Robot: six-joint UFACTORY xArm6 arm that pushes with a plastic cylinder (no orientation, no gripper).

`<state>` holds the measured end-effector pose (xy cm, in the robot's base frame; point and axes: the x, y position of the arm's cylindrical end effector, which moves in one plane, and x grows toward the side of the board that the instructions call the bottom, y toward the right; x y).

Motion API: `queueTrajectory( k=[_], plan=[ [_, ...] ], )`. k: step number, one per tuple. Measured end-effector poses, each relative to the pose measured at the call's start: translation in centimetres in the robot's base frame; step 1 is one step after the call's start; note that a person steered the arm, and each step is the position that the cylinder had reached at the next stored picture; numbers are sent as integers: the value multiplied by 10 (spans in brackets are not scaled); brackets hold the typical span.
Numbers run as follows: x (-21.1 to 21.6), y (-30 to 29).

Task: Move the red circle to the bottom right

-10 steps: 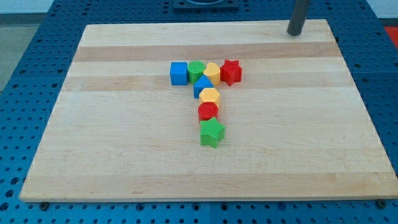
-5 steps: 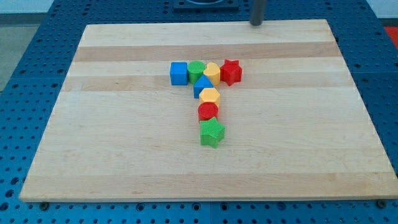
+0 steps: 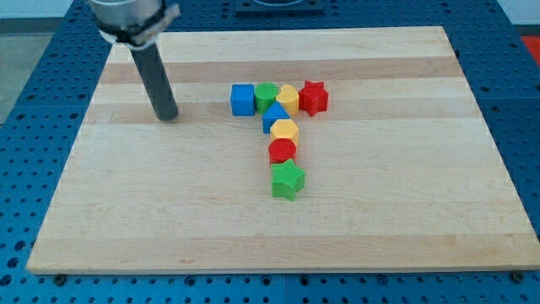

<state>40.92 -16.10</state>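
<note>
- The red circle (image 3: 282,151) sits near the middle of the wooden board (image 3: 405,211), well apart from the board's corner at the view's bottom right.
- Touching the red circle on its view's-bottom side is a green star (image 3: 288,180).
- Touching the red circle on its view's-top side is a yellow hexagon-like block (image 3: 286,131).
- Beyond that yellow block, further toward the view's top from the red circle, lies a blue block (image 3: 273,116), its shape partly hidden by its neighbours.
- A row of four blocks runs across the view's top side of the red circle: a blue cube (image 3: 242,99) at the view's left end, then a green block (image 3: 266,95), then a second yellow block (image 3: 288,99), then a red star (image 3: 313,97) at the view's right end; they stand touching or nearly so.
- The arm ends in a plain dark rod with no jaws to part or close; the tip (image 3: 167,116) rests on the board toward the view's upper left of the red circle, well apart from it and touching no block.
- Of all the blocks, the blue cube is the one nearest the tip, with bare wood between them.
- The board lies on a blue perforated table (image 3: 25,101).
</note>
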Motion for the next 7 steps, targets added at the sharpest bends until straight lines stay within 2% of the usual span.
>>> queueTrajectory(
  k=[1, 2, 4, 7],
  plan=[
    [42, 31],
    [56, 62],
    [61, 144],
    [91, 267]
  ],
)
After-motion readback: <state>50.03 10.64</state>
